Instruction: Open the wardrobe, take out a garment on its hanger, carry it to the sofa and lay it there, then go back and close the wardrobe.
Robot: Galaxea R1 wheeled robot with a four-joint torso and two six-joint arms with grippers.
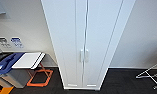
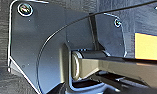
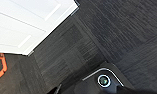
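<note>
The wardrobe stands straight ahead in the head view, tall, narrow and white, with both doors shut. Two small vertical handles sit side by side at the middle seam. Its foot rests on dark carpet. In the right wrist view the wardrobe's lower white panels lie close by, beside the dark carpet. The shut doors hide the garment and the hanger.
Left of the wardrobe stand a grey bin with a blue lid, a tilted white board and an orange frame on the floor. A thin metal rack stands at the right. White walls run behind.
</note>
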